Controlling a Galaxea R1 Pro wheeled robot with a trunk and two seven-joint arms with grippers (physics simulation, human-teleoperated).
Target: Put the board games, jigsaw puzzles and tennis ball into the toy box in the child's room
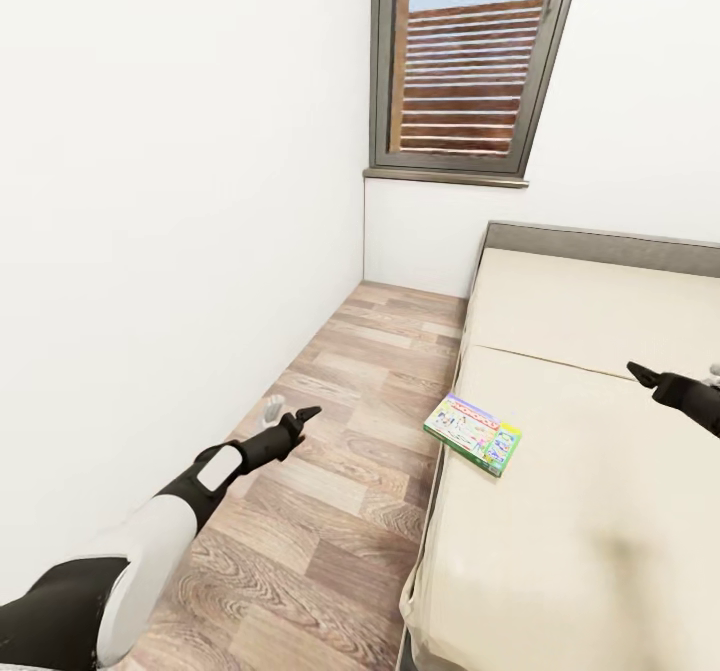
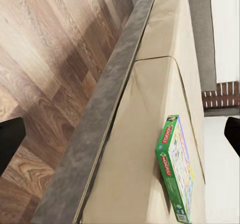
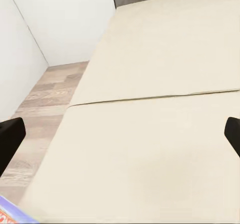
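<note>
One board game [image 1: 473, 434], a flat green box with a multicoloured lid, lies on the cream bed [image 1: 600, 511] near its left edge. It also appears edge-on in the left wrist view [image 2: 176, 169] and as a corner in the right wrist view [image 3: 12, 215]. My left gripper [image 1: 290, 413] hangs open over the floor, left of the bed and apart from the box. My right gripper [image 1: 645, 374] is open above the mattress, to the right of the box, with nothing between its fingers [image 3: 10, 139]. The table, toy box, jigsaw puzzles and tennis ball are out of view.
A white wall [image 1: 150, 201] runs close along the left. A narrow strip of wood-plank floor [image 1: 340, 431] lies between it and the bed's grey frame [image 2: 95, 134]. A grey headboard [image 1: 610, 246] and a window [image 1: 465, 61] stand at the far end.
</note>
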